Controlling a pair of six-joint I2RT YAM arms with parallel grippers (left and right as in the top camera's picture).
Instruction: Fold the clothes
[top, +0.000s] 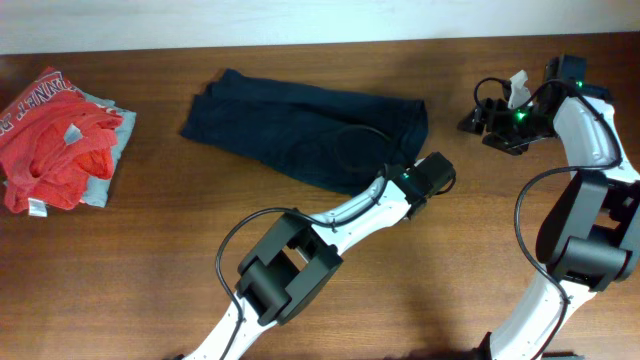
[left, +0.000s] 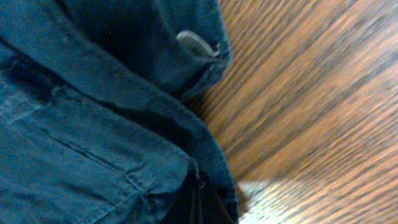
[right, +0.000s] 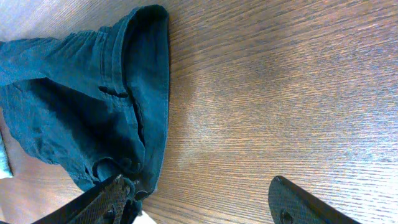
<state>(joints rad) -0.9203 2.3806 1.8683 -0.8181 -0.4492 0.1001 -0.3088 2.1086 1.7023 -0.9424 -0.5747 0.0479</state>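
Observation:
The clothes (top: 300, 130), a plain navy garment, lie spread out flat at the back middle of the wooden table. My left gripper (top: 415, 183) sits at their near right corner. In the left wrist view the dark jaws (left: 200, 202) are pressed together on a bunched hem of the navy fabric (left: 93, 124). My right gripper (top: 478, 115) hovers open over bare wood just right of the garment. Its two fingers (right: 106, 199) stand wide apart with nothing between them. The waistband end of the clothes (right: 81, 99) shows to their left.
A red printed garment (top: 55, 135) lies crumpled on a light grey one (top: 110, 150) at the far left. The table's back edge (top: 320, 42) meets a white wall. Both arms' bases stand along the near side.

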